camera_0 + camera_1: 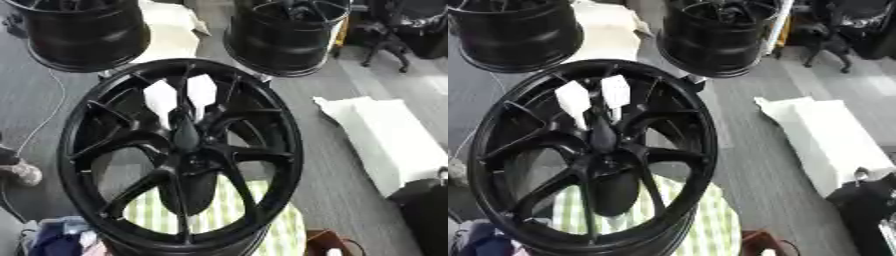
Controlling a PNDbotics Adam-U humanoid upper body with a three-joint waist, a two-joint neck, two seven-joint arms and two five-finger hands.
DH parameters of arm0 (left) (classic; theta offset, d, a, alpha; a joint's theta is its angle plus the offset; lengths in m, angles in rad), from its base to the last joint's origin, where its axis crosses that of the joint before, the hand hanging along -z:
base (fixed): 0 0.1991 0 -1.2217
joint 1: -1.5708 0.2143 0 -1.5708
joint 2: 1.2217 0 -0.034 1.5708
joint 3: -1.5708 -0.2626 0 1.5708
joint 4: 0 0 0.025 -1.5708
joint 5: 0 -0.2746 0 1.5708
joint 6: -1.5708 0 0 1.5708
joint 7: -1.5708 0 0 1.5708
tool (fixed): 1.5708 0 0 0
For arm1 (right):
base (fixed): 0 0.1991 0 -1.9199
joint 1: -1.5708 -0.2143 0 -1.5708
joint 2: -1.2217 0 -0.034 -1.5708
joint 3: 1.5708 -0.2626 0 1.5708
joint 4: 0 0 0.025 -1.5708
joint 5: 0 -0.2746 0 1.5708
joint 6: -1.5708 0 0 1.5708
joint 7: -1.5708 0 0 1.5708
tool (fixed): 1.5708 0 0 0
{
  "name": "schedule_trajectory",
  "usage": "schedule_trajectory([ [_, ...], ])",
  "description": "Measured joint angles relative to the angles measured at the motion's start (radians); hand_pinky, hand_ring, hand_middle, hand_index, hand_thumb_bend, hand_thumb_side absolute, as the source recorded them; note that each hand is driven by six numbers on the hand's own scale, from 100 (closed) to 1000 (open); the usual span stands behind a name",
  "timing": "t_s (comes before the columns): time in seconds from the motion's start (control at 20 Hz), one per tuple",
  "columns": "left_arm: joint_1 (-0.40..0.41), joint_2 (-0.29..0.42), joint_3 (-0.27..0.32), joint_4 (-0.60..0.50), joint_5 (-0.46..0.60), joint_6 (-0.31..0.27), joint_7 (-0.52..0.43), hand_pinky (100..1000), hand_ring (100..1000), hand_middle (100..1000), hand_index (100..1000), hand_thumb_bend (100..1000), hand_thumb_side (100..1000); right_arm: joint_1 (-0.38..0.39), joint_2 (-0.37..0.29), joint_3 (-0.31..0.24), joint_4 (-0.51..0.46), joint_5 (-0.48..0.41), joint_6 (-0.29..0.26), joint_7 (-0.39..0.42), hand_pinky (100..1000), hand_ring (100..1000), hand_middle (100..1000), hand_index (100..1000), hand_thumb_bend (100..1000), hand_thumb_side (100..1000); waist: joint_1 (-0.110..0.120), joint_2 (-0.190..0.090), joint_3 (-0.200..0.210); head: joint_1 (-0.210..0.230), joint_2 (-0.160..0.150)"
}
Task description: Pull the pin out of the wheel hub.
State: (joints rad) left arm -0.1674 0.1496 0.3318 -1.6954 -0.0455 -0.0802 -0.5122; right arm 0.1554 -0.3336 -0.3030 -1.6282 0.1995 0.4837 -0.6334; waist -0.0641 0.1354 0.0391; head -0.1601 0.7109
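The black wheel (179, 152) lay flat before me on a green-striped cloth (223, 210). Only part of my right hand was in view, so I couldn't tell the hands' state. I couldn't make out the pin.

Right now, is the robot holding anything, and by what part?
Cannot be told: only part of the right hand shows. The black wheel dominates the view, and no pin is discernible.

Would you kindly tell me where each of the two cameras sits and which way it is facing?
Left eye view: in the head, looking down on the black wheel hub, two more rims behind it; part of the right hand shows at the right edge.
Right eye view: beside it in the head, same downward look, the hub shifted left, white foam block on the floor at right; part of the right hand shows at the right edge.
Shared: hub, both rear rims, striped cloth, foam block. No pin is discernible.
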Motion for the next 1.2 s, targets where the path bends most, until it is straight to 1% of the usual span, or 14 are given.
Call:
schedule_trajectory([
  [0.1,0.0,0.0,0.0,0.0,0.0,-0.001,0.0,607,701,645,875,100,722,-0.005,0.052,-0.011,0.001,-0.01,-0.07,-0.07,123,433,882,771,372,195,-0.001,0.0,-0.002,0.001,0.0],
  [0.2,0.0,0.0,0.0,0.0,0.0,-0.002,0.0,606,701,644,873,100,722,-0.013,0.101,-0.03,-0.016,-0.007,-0.12,-0.12,125,422,856,745,342,169,0.0,0.0,-0.005,0.006,0.0],
  [0.3,0.001,-0.001,0.0,0.0,0.0,-0.002,-0.001,606,701,644,872,100,721,-0.02,0.146,-0.046,-0.043,0.002,-0.158,-0.158,125,413,835,712,315,152,0.001,0.0,-0.009,0.009,0.0],
  [0.45,0.001,-0.004,0.0,0.0,0.001,-0.003,-0.002,605,700,643,870,100,721,-0.024,0.193,-0.052,-0.088,0.02,-0.2,-0.2,126,404,812,686,299,133,0.001,0.0,-0.01,0.009,-0.001],
  [0.5,0.001,-0.005,0.0,0.0,0.001,-0.003,-0.002,605,699,642,868,100,720,-0.024,0.203,-0.051,-0.102,0.026,-0.21,-0.21,132,401,800,666,289,124,0.001,0.0,-0.01,0.009,-0.001],
  [0.55,0.001,-0.006,-0.001,0.0,0.002,-0.003,-0.002,605,699,642,868,100,701,-0.024,0.21,-0.048,-0.117,0.03,-0.218,-0.218,134,401,796,662,464,130,0.001,0.0,-0.01,0.008,-0.001],
  [0.6,0.001,-0.008,-0.001,0.0,0.002,-0.002,-0.003,604,699,642,868,100,721,-0.025,0.215,-0.044,-0.13,0.032,-0.226,-0.226,134,400,793,659,281,120,0.001,0.0,-0.01,0.007,-0.001],
  [0.7,0.001,-0.009,-0.001,0.0,0.002,-0.001,-0.005,604,699,642,867,100,721,-0.031,0.221,-0.033,-0.15,0.035,-0.24,-0.24,134,399,789,654,272,116,0.002,0.0,-0.012,0.006,-0.001],
  [0.75,0.001,-0.009,-0.001,0.0,0.002,0.0,-0.006,604,698,641,866,100,721,-0.033,0.224,-0.026,-0.156,0.035,-0.245,-0.245,135,399,787,652,293,111,0.002,0.0,-0.012,0.006,-0.001],
  [0.8,0.001,-0.009,-0.002,0.0,0.002,0.001,-0.007,605,698,640,865,100,720,-0.035,0.224,-0.019,-0.16,0.035,-0.249,-0.249,136,399,785,650,265,111,0.003,0.001,-0.012,0.006,-0.001],
  [0.9,0.001,-0.009,-0.002,0.0,0.002,0.001,-0.01,609,695,636,864,100,718,-0.043,0.224,-0.007,-0.163,0.036,-0.257,-0.254,135,398,784,647,259,110,0.004,0.001,-0.011,0.006,-0.001],
  [1.2,0.001,-0.009,-0.003,0.0,0.002,0.001,-0.014,607,691,633,863,100,718,-0.049,0.224,0.02,-0.169,0.049,-0.265,-0.259,139,399,782,643,257,113,0.007,0.001,-0.01,0.009,-0.001],
])
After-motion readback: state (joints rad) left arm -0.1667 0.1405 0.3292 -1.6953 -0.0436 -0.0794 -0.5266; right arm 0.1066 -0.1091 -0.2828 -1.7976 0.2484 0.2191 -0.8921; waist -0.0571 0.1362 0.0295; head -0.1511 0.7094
